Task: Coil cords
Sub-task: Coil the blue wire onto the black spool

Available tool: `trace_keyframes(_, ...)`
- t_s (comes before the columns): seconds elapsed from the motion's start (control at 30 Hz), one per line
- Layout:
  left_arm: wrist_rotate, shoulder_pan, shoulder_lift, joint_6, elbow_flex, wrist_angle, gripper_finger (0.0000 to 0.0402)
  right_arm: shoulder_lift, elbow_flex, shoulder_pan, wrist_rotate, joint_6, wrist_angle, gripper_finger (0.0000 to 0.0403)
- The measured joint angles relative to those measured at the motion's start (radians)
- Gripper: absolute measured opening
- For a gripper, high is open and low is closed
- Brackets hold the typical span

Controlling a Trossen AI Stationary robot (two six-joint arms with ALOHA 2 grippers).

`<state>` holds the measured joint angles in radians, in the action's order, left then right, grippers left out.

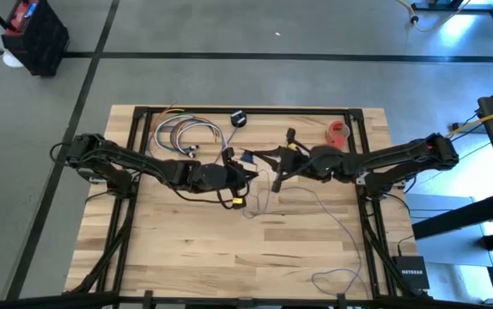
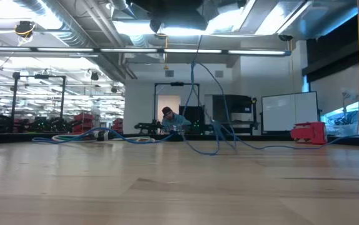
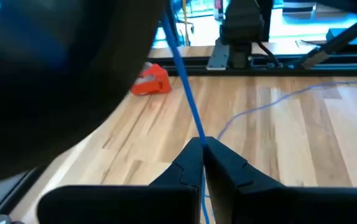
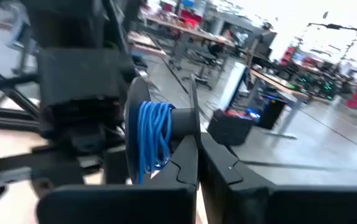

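Note:
The thin bluish cord trails over the table from the middle to a loop at the near right edge. In the low view the cord hangs from above down onto the wood. My left gripper is shut on a stretch of it above the table's middle. Facing it, my right gripper is shut at a black round puck with several turns of blue cord wound around it. In the high view my left gripper and my right gripper stand close together. My left gripper pinches a single strand of the cord between its two fingertips, coming at it nearly level from the table's left. From the pinch the strand runs straight and taut up toward my right gripper. My right gripper pinches the puck's near rim between its shut fingers, level, from the table's right. The puck is lifted clear of the table, the blue turns wound around its middle. The fingers hide the exact place of contact.
A red tape roll lies at the far right of the table. A bundle of coloured cables and a small black round thing lie at the far edge. The near half of the wooden table is bare wood.

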<state>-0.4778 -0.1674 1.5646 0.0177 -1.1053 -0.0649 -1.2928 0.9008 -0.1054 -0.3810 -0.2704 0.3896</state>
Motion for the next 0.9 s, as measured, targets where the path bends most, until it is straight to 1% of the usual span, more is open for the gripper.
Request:
trace_keyframes(0.13,0.002,0.013,0.005,-0.001,-0.002,-0.002,0.0005,0.030,-0.003,0.001,0.051,-0.001,0.008,0.0005)
trace_keyframes(0.37,0.007,0.018,0.006,-0.028,-0.001,0.007,0.0006,0.090,-0.003,0.001,0.109,-0.001,0.033,0.0005)
trace_keyframes(0.63,0.008,0.021,0.045,-0.048,0.000,0.012,0.0006,0.144,-0.001,0.000,0.138,-0.026,0.070,0.0005)
trace_keyframes(0.8,0.007,0.041,0.081,-0.060,0.001,0.000,0.0005,0.153,0.071,0.000,0.138,-0.050,0.016,0.0005)
trace_keyframes(0.9,0.007,0.051,0.104,-0.078,0.001,0.005,0.0006,0.155,0.143,0.000,0.138,-0.053,-0.071,0.0005)
